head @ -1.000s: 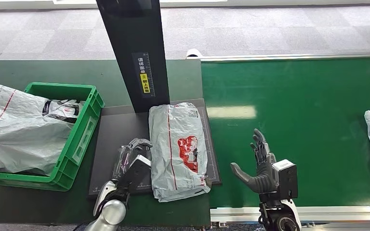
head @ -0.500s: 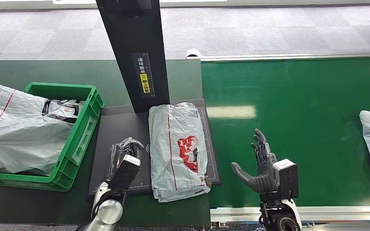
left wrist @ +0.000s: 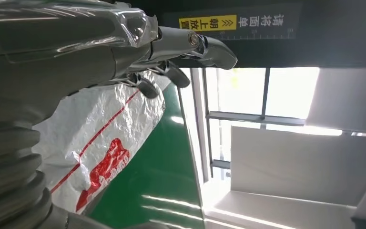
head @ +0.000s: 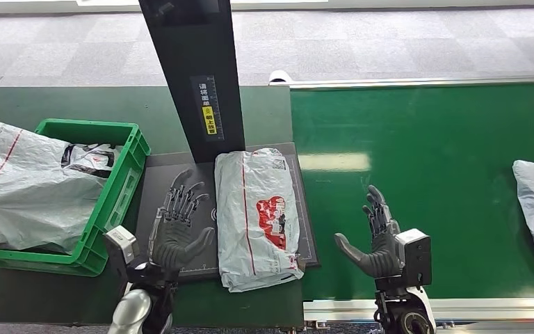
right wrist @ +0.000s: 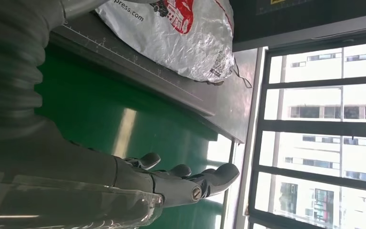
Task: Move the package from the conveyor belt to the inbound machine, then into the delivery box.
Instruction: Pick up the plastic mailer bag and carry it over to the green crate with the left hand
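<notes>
From the head view I am seeing the package (head: pixel 259 217) lying on the dark plate of the inbound machine (head: pixel 163 182), its long axis running away from me, with my left hand (head: pixel 178 228) spread wide and empty just beside its left edge and my right hand (head: pixel 377 240) equally splayed and empty over the conveyor belt (head: pixel 431 146), farther off. The delivery box (head: pixel 115 202) is sitting left of the plate, so I am judging the left hand the nearer one for the lift. The left wrist view is showing fingers extended beside the package, though contact is hard to tell. The right wrist view is showing fingers apart above the green belt.
</notes>
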Available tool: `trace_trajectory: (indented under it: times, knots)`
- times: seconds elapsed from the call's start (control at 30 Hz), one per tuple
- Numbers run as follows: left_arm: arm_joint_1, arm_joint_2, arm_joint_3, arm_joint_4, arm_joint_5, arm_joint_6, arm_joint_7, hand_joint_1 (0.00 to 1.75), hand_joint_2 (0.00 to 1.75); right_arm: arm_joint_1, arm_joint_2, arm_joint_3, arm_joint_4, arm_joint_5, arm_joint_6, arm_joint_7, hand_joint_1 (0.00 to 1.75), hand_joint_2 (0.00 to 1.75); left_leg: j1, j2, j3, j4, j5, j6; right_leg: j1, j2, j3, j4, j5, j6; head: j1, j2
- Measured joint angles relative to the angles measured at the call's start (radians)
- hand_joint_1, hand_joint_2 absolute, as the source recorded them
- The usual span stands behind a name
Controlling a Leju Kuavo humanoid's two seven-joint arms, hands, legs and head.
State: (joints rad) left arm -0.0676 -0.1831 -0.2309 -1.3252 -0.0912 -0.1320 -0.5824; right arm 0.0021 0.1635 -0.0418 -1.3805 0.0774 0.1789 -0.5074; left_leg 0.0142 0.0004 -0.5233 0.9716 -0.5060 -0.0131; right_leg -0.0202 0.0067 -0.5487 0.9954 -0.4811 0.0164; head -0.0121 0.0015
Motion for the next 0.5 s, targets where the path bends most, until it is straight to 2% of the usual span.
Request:
trace_trajectory:
  times: [0.1,0.2,0.37,0.5]
  knots:
    - [0.001,0.01,-0.033,-0.012,-0.217,0.089,0.042,0.0,1.75,0.001,-0.001,0.0,0.0,-0.001,-0.004,-0.001,0.0,1.75,0.0,0.0,0.0,0.0,0.0,0.0,0.0,0.0,0.0,0.0,0.0,0.0,0.0,0.0]
    - [-0.003,0.023,-0.087,-0.004,-0.484,0.165,0.169,0.0,1.75,0.004,-0.002,-0.001,0.0,0.002,-0.004,-0.002,0.0,1.75,0.0,0.0,0.0,0.0,0.0,0.0,0.0,0.0,0.0,0.0,0.0,0.0,0.0,0.0]
    - [-0.037,0.034,-0.171,0.116,-0.851,0.192,0.396,0.0,1.75,0.005,0.0,-0.004,0.0,0.022,0.006,-0.001,0.0,1.75,0.0,0.0,0.0,0.0,0.0,0.0,0.0,0.0,-0.001,0.0,0.0,0.0,0.0,0.0]
    - [-0.07,0.033,-0.206,0.216,-1.001,0.197,0.48,0.0,1.75,0.005,0.004,-0.007,0.0,0.032,0.009,0.002,0.0,1.75,0.0,0.0,0.0,0.0,0.0,0.0,0.0,0.0,-0.001,0.0,0.0,0.0,0.0,0.0]
